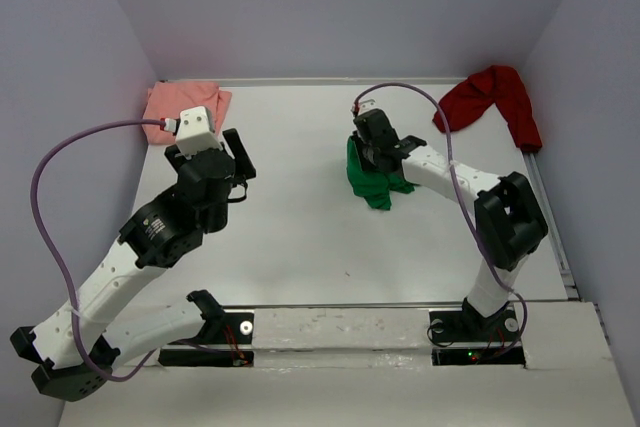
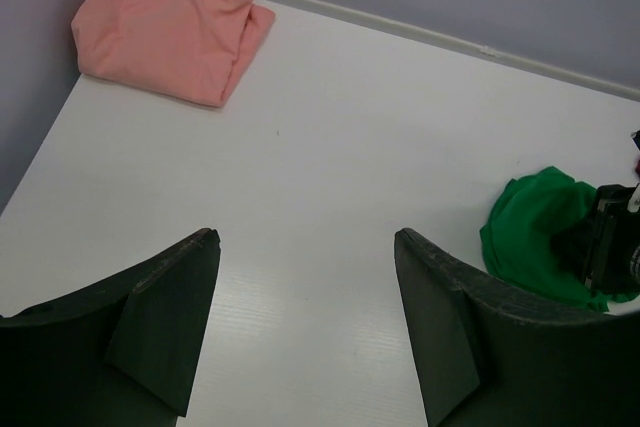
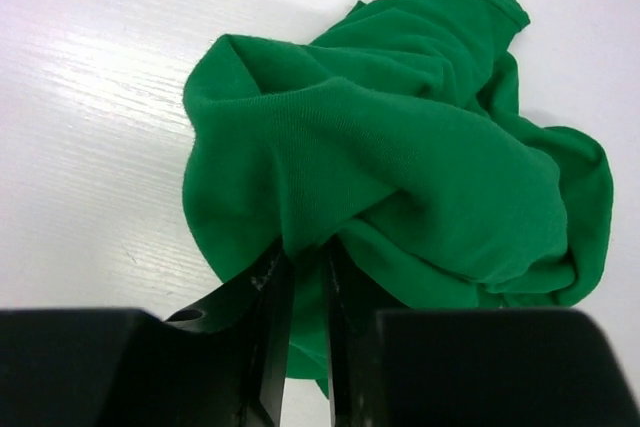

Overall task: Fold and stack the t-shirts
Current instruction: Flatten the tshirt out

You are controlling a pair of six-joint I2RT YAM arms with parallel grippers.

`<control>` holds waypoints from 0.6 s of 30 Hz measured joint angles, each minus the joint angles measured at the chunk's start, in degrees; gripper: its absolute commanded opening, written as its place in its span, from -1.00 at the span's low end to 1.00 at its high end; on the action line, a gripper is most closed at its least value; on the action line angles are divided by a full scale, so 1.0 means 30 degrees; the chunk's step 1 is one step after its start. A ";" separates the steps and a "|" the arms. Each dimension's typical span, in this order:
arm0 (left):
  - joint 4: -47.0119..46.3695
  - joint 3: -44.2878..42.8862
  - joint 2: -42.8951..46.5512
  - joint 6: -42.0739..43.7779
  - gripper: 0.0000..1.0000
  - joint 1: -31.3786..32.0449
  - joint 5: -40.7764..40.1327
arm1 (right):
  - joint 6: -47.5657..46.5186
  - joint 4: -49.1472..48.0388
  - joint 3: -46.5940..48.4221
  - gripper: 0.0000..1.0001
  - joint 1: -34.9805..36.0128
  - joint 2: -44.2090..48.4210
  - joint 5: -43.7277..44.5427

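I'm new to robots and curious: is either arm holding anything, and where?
The right end effector pinches a raised fold of the crumpled green t-shirt. The left end effector is open, empty.

We see the green t-shirt partly hidden beneath the right gripper, its pinched fold lost between the fingers.

Green shirt: crumpled in a loose heap on the tabletop, right of centre, with one fold pinched between the right jaws. Pink shirt: folded into a flat packet in the far-left corner. Red shirt: unfolded and bunched in the far-right corner, against the side wall.
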State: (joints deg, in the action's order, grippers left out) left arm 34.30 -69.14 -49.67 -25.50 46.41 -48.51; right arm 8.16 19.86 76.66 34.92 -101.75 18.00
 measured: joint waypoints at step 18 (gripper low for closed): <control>0.0051 0.0117 -0.0364 -0.0015 0.61 -0.0007 0.0175 | -0.2863 0.4058 1.3712 -1.00 0.0000 -0.0590 0.1749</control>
State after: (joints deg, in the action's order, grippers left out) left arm 34.46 -68.79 -50.76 -25.54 46.39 -47.99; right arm -0.43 32.03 117.80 34.92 -103.53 23.24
